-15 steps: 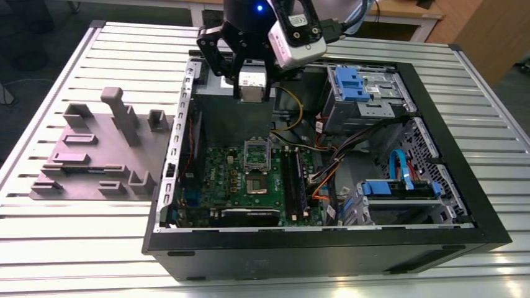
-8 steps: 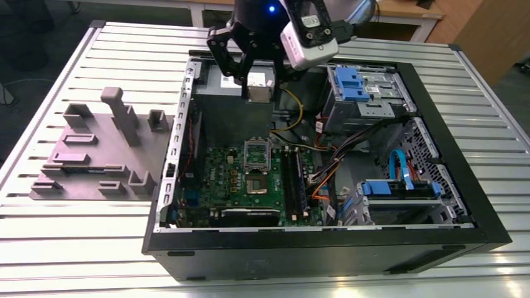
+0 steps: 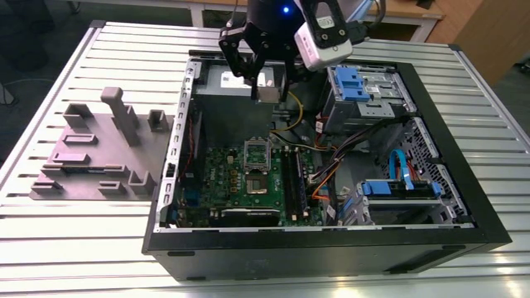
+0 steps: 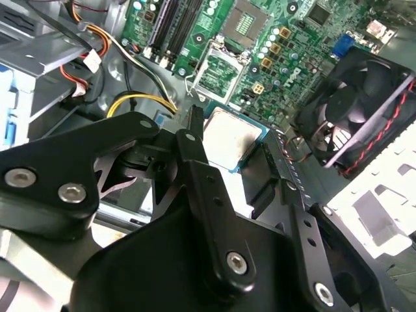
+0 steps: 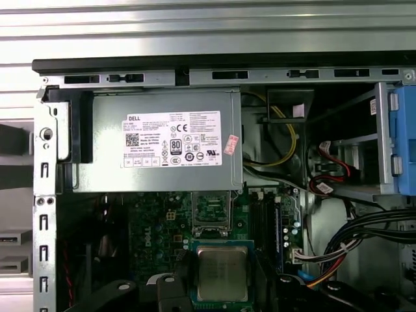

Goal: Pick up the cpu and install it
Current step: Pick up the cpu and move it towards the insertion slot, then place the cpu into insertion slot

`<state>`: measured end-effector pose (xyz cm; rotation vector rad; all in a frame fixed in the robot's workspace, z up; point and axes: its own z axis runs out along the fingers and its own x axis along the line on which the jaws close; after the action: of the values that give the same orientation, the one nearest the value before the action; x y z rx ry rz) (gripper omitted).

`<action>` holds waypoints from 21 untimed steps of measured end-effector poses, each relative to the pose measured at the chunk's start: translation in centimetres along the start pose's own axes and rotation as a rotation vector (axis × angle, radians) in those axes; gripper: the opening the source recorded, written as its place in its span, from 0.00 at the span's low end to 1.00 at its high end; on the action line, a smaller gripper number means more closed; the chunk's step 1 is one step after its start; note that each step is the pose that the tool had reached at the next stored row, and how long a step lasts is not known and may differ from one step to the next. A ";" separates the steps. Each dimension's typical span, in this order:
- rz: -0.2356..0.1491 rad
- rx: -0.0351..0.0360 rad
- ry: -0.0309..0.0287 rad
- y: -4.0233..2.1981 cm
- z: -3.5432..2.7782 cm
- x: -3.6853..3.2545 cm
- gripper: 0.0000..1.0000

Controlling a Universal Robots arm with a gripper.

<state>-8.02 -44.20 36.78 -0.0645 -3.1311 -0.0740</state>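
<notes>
The cpu is a small flat square chip with a silvery-grey top, hanging above the open computer case. My gripper is shut on it, one black finger on each side. In both wrist views the cpu sits between the fingers, above the green motherboard. The cpu socket lies below the chip with its metal frame standing open. The chip is clear of the board.
A grey power supply box with a white label fills the case's far end. Black memory sticks run beside the socket. Blue drive bays, loose cables and a black fan crowd the case. A grey fixture block sits on the slatted table at the exterior view's left.
</notes>
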 end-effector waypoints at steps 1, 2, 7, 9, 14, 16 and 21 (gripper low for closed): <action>0.000 0.0000 -0.0001 0.00 0.00 -0.12 0.47; 0.000 0.0000 0.0000 0.01 0.00 -0.22 0.47; 0.000 0.0000 0.0000 0.02 0.00 -0.38 0.47; 0.000 0.0000 0.0000 0.02 0.00 -0.39 0.47; 0.000 0.0000 0.0000 0.02 0.00 -0.40 0.47; 0.000 0.0000 0.0000 0.02 0.00 -0.39 0.47; 0.000 0.0003 0.0000 -0.15 0.11 0.11 0.47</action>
<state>-8.14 -44.34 36.67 -0.0643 -3.1312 -0.0734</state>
